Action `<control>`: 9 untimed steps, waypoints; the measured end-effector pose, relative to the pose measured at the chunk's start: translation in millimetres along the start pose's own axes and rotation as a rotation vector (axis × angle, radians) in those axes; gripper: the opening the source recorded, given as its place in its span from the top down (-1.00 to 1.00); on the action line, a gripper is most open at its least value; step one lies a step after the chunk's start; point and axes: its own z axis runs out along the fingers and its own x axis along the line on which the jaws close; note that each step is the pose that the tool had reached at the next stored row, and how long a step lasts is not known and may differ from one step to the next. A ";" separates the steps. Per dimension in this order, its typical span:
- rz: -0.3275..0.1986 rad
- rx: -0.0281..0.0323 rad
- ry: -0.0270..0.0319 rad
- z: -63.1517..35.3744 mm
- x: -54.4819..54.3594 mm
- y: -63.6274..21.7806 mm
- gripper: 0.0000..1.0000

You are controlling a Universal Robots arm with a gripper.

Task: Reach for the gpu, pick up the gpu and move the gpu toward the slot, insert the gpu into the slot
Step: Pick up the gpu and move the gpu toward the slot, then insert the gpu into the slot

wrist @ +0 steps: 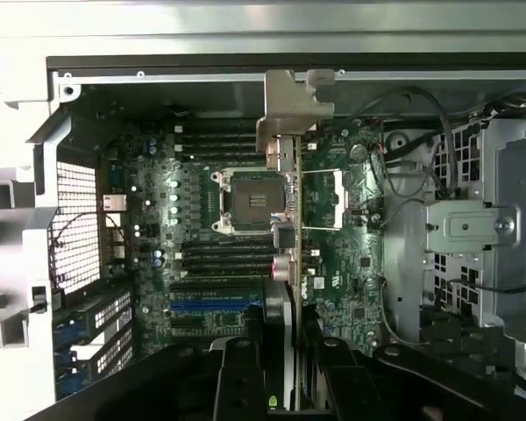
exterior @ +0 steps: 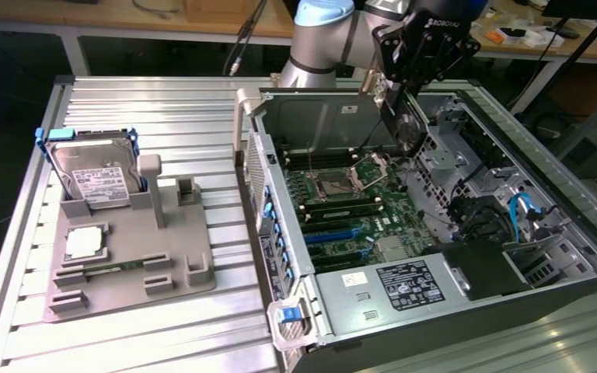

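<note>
Step in hand: carry toward the slot; pick-up is done, insertion is not yet begun.

- Gripper (exterior: 390, 97) is hanging over the open computer case (exterior: 277, 116), fingers (wrist: 241, 377) pinching the gpu (exterior: 403, 128) between them. No gap is showing between pads and card.
- The gpu is hanging edge-down, clear of the motherboard (exterior: 356, 198) and touching nothing below. In the exterior view it is sitting above the far end of the board, near the processor socket (exterior: 337, 185).
- Wrist view: the card is showing edge-on, its silvery bracket (wrist: 289, 105) pointing away from the gripper.
- The slot (exterior: 335, 233), a blue strip, is lying well apart from the card, toward the near end of the board by the power supply (exterior: 382, 291). In the wrist view the blue strip (wrist: 215, 307) is lying beside the card's line, not under it.

Judgement: the next move is calling for the card's lower edge to be brought directly over the blue strip and parallel to it, then lowered straight without tilt. Neighbouring black sockets are sitting close, so a wrong landing looks possible.
</note>
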 end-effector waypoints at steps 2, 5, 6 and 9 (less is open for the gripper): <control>0.000 0.0000 -0.0001 0.0 0.0 0.0 0.45; 0.000 0.0001 -0.0001 0.0 0.0 0.1 0.45; -0.001 0.0000 -0.0001 0.0 -0.4 0.0 0.45; -0.023 -0.0004 0.0006 0.0 -1.1 0.1 0.45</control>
